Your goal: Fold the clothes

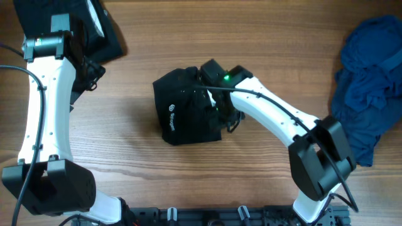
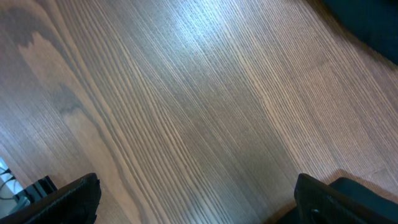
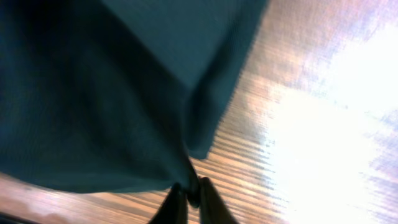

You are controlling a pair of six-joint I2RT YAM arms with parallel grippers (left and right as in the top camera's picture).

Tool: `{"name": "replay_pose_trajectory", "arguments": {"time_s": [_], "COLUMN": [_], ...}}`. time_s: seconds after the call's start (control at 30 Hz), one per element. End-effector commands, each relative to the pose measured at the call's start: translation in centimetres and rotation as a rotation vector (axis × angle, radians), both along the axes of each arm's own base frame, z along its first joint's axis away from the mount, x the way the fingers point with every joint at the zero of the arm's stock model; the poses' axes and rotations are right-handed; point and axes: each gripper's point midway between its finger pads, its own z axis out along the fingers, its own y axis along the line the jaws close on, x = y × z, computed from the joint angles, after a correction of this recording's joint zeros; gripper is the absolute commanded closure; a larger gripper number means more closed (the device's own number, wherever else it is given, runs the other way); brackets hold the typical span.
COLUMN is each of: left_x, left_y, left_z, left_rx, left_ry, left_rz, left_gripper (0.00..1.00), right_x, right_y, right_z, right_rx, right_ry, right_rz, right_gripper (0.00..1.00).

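- The folded black fabric shirt (image 1: 185, 107) sits as a chunky square bundle in the middle of the brown wood-grain table (image 1: 264, 37). Its small white round logo (image 1: 172, 113) and lettering face up near the left edge.
- The right gripper (image 1: 218, 103) is down on the shirt's right edge. In the right wrist view its fingers (image 3: 176, 205) are clenched almost together, with a pinch of the dark cloth caught between them.
- The left gripper (image 2: 199, 199) is way off on the left side, nowhere near the shirt. Its jaws are spread wide over bare wood and hold nothing.
- A crumpled pile of dark blue fabric clothes (image 1: 370, 81) is heaped at the right edge of the table.
- Another flat black fabric garment (image 1: 103, 31) lies in the top-left corner, next to the left arm.
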Motion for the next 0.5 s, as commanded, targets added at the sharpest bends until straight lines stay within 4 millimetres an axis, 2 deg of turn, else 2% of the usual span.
{"name": "replay_pose_trajectory", "arguments": {"time_s": [0.0,0.13,0.2,0.3,0.33,0.43,0.47], "left_x": [0.1,0.0,-0.2,0.3,0.3,0.5,0.5], "left_y": [0.2,0.1,0.0,-1.3,-1.5,-1.5,-1.5], "left_z": [-0.1,-0.1,-0.2,-0.5,-0.6,-0.6,-0.5], "left_rx": [0.002,0.001,-0.005,-0.074,-0.088,-0.087,-0.086], "left_ry": [0.0,0.003,0.013,0.025,0.024,0.018,0.016], "left_rz": [0.009,0.009,0.002,-0.114,-0.13,-0.129,-0.129], "left_gripper": [0.0,0.0,0.0,0.0,0.0,0.0,0.0], "right_x": [0.5,1.2,1.2,1.5,1.7,1.9,1.7], "right_y": [-2.2,-4.6,-4.6,-3.3,-2.4,2.6,5.1], "right_z": [-1.2,-0.7,-0.4,0.6,1.3,4.1,5.5], "right_rx": [-0.122,-0.25,-0.243,-0.18,-0.136,0.136,0.283], "right_ry": [-0.033,-0.083,-0.07,-0.062,-0.06,-0.022,-0.004], "right_rz": [-0.064,-0.123,-0.13,-0.134,-0.131,-0.04,0.02], "right_gripper": [0.81,0.83,0.88,0.93,0.94,0.87,0.82]}}
